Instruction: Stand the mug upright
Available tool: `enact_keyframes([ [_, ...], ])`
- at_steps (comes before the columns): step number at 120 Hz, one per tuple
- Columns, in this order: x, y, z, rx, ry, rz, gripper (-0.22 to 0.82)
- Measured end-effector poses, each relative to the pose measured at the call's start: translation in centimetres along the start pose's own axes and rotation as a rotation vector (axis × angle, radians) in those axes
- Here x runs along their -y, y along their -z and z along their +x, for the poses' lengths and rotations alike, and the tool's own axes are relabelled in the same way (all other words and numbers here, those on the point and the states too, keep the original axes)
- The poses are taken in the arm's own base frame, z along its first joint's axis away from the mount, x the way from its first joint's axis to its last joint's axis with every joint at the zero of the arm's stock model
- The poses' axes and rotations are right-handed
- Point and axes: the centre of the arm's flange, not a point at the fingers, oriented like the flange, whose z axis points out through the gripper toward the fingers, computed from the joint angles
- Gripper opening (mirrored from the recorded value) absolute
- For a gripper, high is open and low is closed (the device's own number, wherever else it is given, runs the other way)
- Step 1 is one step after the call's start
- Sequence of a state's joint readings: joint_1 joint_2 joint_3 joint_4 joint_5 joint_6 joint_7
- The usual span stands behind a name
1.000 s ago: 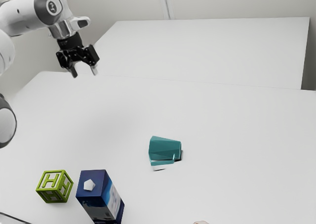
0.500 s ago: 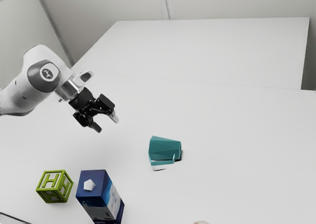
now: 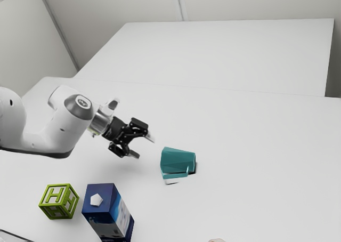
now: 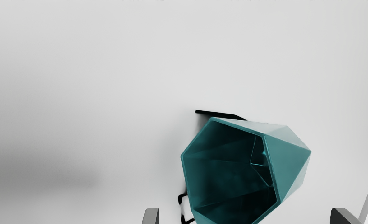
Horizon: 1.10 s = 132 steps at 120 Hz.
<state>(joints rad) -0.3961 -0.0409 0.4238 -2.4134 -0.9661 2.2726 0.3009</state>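
Teal faceted mug (image 3: 178, 161) lies on its side on white table (image 3: 266, 140), well in from far edge, mouth toward black two-finger gripper (image 3: 144, 147). Fingers wide apart, holding nothing. Step in hand looks like approach for grasp; next move likely calls for closing on mug, then turning mouth upward. Mug's inside shows bare walls, no contents. Tall dark-blue carton (image 3: 108, 210) nearer table's near edge; contents hidden.
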Motion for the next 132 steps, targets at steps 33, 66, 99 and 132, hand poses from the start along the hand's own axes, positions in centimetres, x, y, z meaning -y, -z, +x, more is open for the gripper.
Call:
enact_keyframes([
  [33, 0.4, -4.5, 0.5, 0.012, -0.041, -0.029, 0.6],
  [66, -1.3, -6.1, -0.1, 0.019, -0.113, -0.101, 0.6],
  [99, -2.0, -6.9, -0.8, 0.032, -0.151, -0.16, 0.6],
  [132, -2.5, -8.9, -1.6, 0.056, -0.168, -0.192, 0.6],
])
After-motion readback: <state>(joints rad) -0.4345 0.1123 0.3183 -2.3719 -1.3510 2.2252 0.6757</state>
